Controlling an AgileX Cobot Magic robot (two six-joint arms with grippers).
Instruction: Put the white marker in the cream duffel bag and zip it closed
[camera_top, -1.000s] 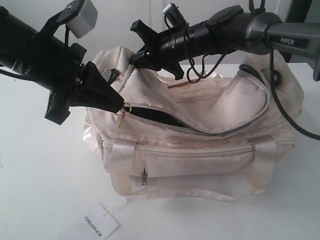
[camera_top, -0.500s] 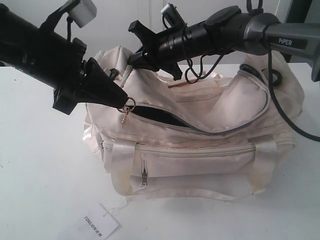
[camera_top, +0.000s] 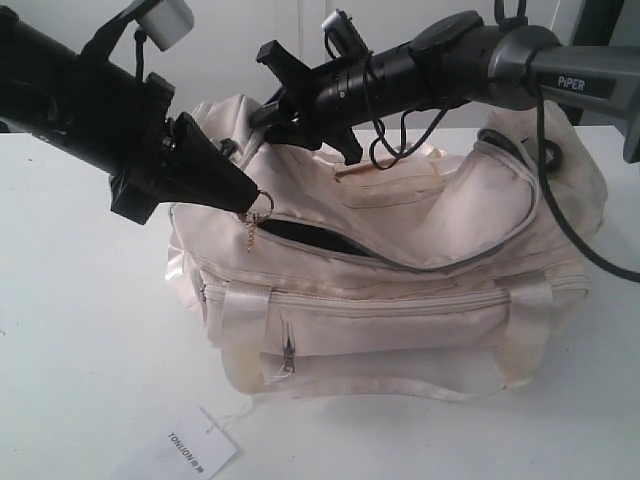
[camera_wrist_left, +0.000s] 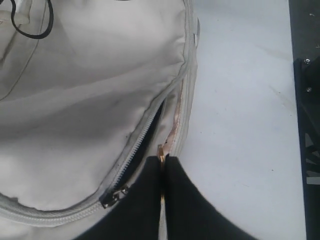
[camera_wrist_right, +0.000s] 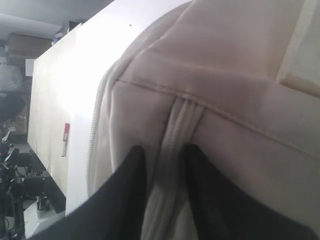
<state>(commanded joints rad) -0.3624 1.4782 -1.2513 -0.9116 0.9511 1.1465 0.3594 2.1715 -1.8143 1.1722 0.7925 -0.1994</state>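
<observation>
The cream duffel bag (camera_top: 430, 320) lies on the white table, its curved top zip partly open over a dark gap (camera_top: 310, 235). My left gripper (camera_top: 248, 203) is shut on the gold ring pull (camera_top: 262, 203) at the left end of that zip; the left wrist view shows the ring (camera_wrist_left: 161, 151) pinched between the black fingers, beside the zip teeth (camera_wrist_left: 142, 145). My right gripper (camera_top: 290, 105) sits at the bag's upper back, opening around a satin strap (camera_wrist_right: 170, 145) that runs between its fingers. The white marker is in view on the table.
A white paper tag printed "TONLION" (camera_top: 195, 445) lies on the table in front of the bag. The white marker with a red cap (camera_wrist_right: 64, 139) lies on the table beyond the bag. Black cables (camera_top: 560, 200) hang over the bag's right end.
The left arm has turned and shifted slightly up and right with the ring pull. The dark zip gap looks a little narrower. The right arm has barely moved.
</observation>
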